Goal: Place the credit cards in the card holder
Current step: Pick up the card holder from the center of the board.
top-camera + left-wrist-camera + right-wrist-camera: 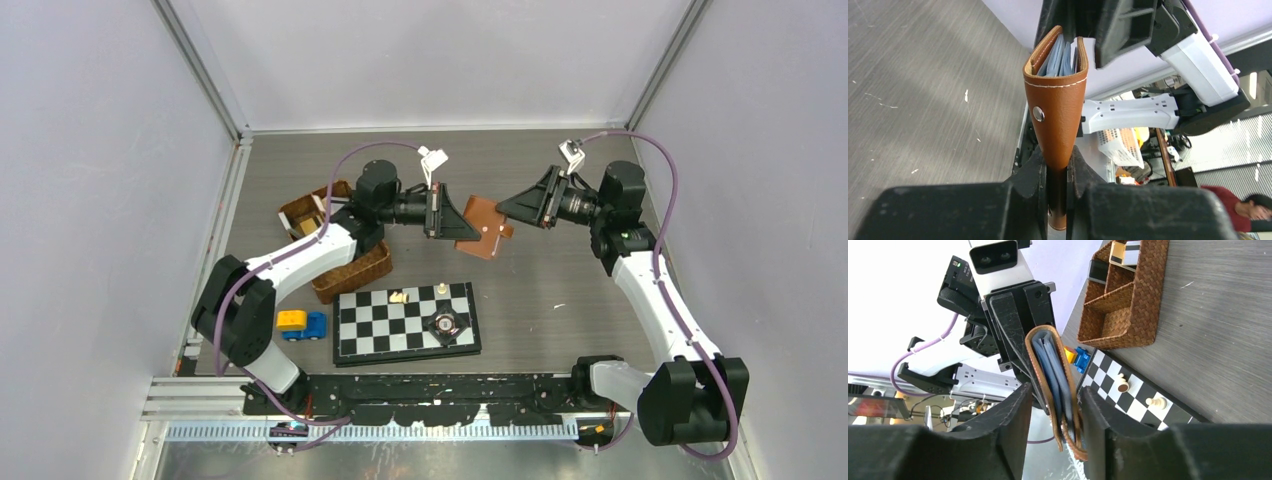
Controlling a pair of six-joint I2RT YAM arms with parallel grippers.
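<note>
The tan-brown card holder (485, 228) hangs in the air between my two grippers, above the table's middle. My left gripper (452, 220) is shut on its folded end (1055, 110), with the snap stud facing the camera. Pale grey-blue plastic sleeves (1060, 57) sit inside its open end. My right gripper (518, 207) is open, and its jaws straddle that open end (1044, 330). In the right wrist view the sleeves (1054, 370) show between the leather flaps. The right finger (1093, 410) is close against one flap, and a gap stays at the other finger.
A brown wicker basket (340, 240) with compartments stands at the left, also in the right wrist view (1128, 305). A chessboard (405, 320) with a few pieces lies near the front. A yellow and blue toy (300, 323) lies left of it.
</note>
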